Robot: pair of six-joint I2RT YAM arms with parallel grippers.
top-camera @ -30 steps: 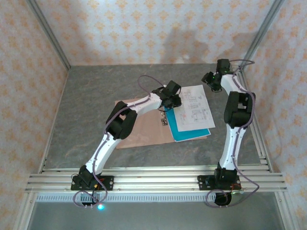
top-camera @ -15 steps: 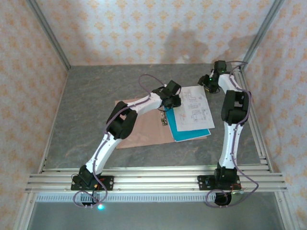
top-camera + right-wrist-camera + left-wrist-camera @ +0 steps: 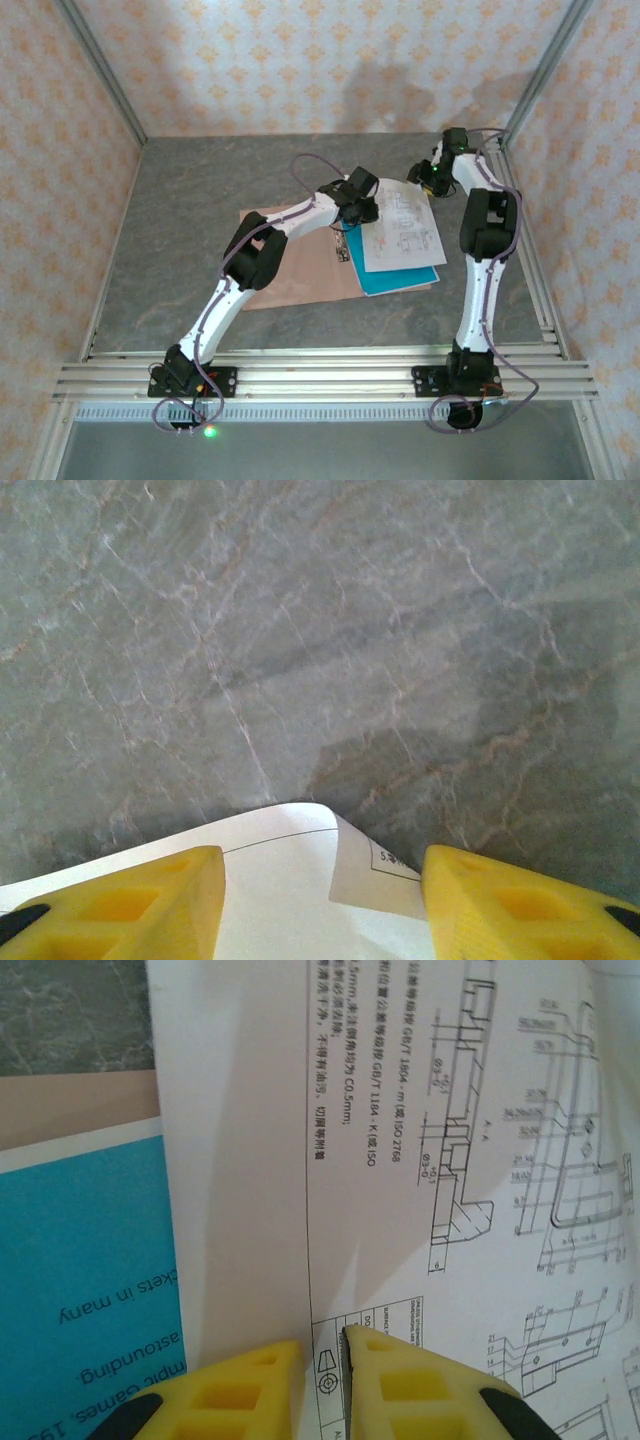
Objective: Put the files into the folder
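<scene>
Left jaws slightly open on white sheet

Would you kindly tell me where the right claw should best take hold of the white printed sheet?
The far right corner of the white printed sheet, approached from above: that corner seems lifted off the table, casting a shadow, and lies inside the open right claw.
</scene>
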